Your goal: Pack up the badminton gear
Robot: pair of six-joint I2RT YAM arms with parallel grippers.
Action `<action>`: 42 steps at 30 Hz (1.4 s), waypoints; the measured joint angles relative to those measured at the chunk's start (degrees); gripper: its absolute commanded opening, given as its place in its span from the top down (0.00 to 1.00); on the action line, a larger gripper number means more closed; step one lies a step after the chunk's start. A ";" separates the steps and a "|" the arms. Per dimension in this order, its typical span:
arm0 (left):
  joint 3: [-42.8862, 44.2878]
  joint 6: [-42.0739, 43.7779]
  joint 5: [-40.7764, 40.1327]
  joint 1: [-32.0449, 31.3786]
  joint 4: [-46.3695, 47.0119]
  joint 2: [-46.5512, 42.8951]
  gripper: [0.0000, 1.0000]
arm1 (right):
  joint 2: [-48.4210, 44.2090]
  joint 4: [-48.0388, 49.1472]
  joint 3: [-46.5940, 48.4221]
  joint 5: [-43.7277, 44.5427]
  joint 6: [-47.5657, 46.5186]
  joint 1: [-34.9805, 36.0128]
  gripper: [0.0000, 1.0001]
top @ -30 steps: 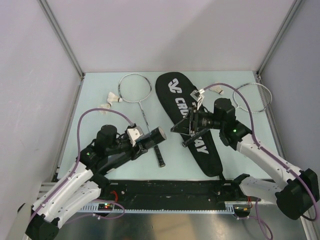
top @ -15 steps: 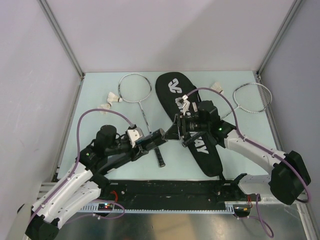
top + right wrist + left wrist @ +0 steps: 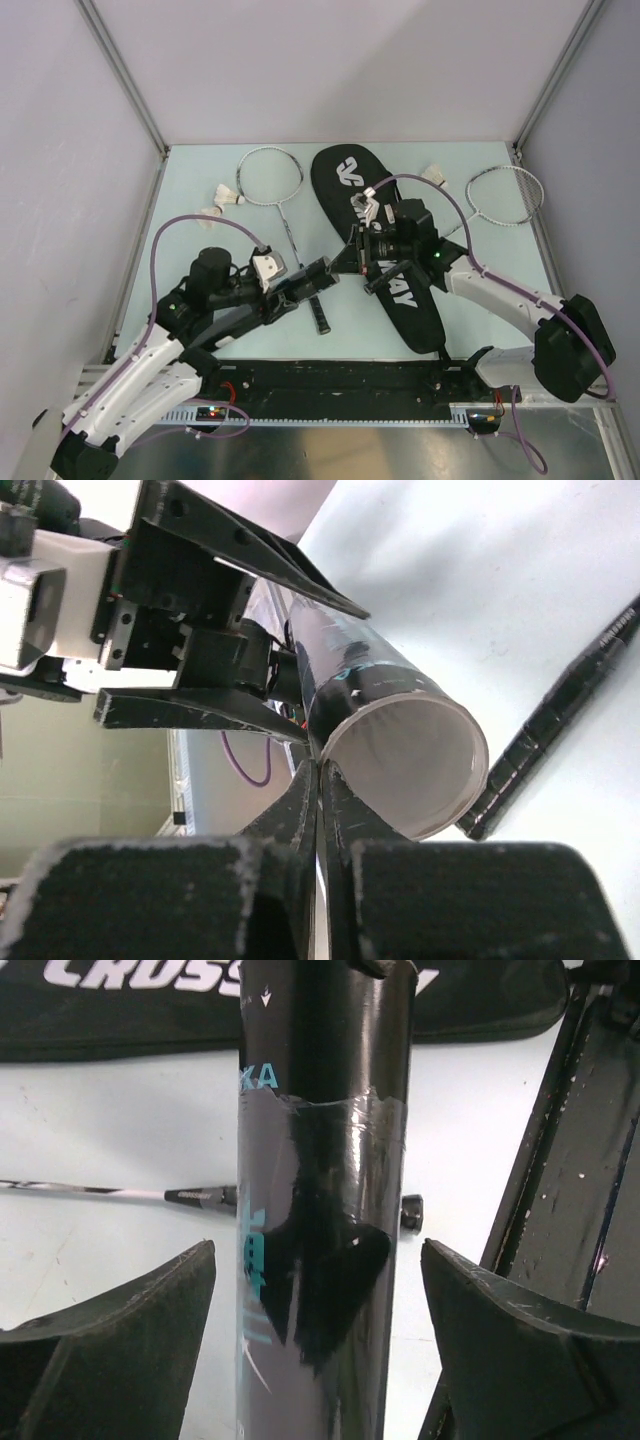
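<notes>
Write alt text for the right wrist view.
The right gripper pinches the black tube by the rim of its open end. The left gripper, fingers open, flanks the tube behind, and a black racquet handle lies on the table at right.

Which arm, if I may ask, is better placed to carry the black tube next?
Right. The right pincer is shut on the open rim of the tube; the left pincer stands open, clear of its sides.

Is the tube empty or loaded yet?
Looks empty: the tube opens toward the right wrist camera, showing only bare inner wall.
</notes>
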 measured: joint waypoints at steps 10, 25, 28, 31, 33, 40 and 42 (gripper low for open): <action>3.63 -1.27 0.09 0.00 0.07 1.70 0.07 | -5.07 -1.81 0.00 0.68 0.39 -2.80 1.00; 4.00 3.89 -0.52 0.00 -2.67 10.58 0.33 | -7.23 -2.93 0.00 0.85 0.39 -2.75 1.00; 4.02 5.64 0.70 0.00 -2.69 11.47 0.48 | -7.23 -3.45 0.00 1.05 0.24 -2.80 0.88; 4.02 6.12 1.16 -0.04 -3.10 11.61 0.54 | -7.26 -4.33 0.00 0.85 -0.09 -2.86 0.71; 4.02 6.27 1.18 -0.04 -3.54 11.58 0.56 | -7.32 -4.87 0.00 0.59 -0.55 -2.93 0.63; 4.00 6.34 1.18 -0.04 -3.82 10.32 0.59 | -7.98 -4.61 -1.79 -1.68 -1.86 -3.61 0.74; 4.00 6.36 1.09 -0.04 -4.26 10.12 0.61 | -8.00 -4.61 -2.51 -2.40 -2.14 -3.93 0.93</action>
